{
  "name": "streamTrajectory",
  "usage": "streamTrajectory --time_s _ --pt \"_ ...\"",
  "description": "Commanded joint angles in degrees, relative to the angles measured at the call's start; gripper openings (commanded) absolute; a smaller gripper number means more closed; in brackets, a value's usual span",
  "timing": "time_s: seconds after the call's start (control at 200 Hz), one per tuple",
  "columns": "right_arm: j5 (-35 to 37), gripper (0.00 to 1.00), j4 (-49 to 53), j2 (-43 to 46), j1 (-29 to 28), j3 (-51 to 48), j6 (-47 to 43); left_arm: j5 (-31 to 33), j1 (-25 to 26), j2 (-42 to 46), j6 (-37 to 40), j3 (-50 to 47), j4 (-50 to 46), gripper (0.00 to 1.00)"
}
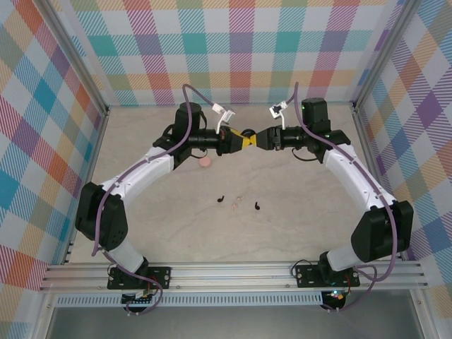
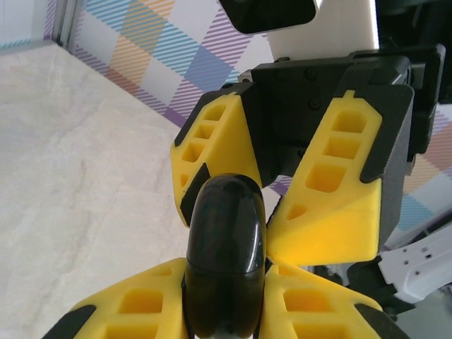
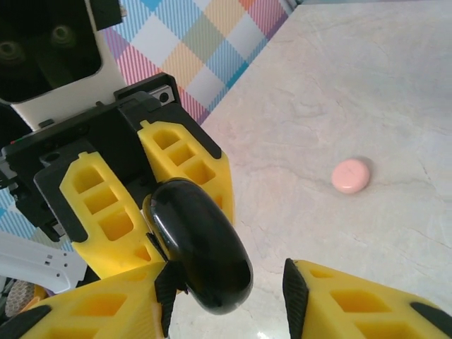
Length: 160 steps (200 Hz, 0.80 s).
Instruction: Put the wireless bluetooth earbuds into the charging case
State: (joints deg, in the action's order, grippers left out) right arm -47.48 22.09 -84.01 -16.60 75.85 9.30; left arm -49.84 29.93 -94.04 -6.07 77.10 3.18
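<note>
A glossy black oval clamshell with a seam round its middle, the charging case (image 2: 226, 254), is held in the air above the table's far middle. My left gripper (image 2: 226, 289) is shut on it, yellow fingers pressing both sides. My right gripper (image 3: 227, 296) faces it tip to tip with jaws apart. The case (image 3: 201, 247) lies against one right finger, and there is a clear gap to the other finger (image 3: 339, 304). Two tiny black earbuds (image 1: 220, 200) (image 1: 257, 206) lie on the table nearer the arm bases. In the top view the left gripper (image 1: 242, 140) and right gripper (image 1: 257, 139) meet.
A small round salmon-pink puck (image 1: 205, 162) (image 3: 350, 175) lies on the marble tabletop below the left forearm. Plaid walls and metal frame posts (image 1: 106, 113) close in the back and sides. A rail (image 1: 233, 272) runs along the near edge.
</note>
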Motion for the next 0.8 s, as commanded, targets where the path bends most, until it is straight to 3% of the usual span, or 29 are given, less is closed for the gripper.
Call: streamTrajectory --time_s 0.0,0.35,0.795 --pt "1.06 0.49 3.20 4.03 -1.93 0.10 -2.56 0.11 1.71 2.34 7.97 -1.87 5.38 0.13" --pt "8.49 0.52 8.90 10.01 -1.93 -1.49 -4.57 -0.96 1.71 5.35 13.75 -8.86 14.56 0.14" --pt "7.49 0.57 12.02 9.81 -2.23 -1.16 -7.06 -4.61 2.01 5.70 12.37 -10.15 18.22 0.14"
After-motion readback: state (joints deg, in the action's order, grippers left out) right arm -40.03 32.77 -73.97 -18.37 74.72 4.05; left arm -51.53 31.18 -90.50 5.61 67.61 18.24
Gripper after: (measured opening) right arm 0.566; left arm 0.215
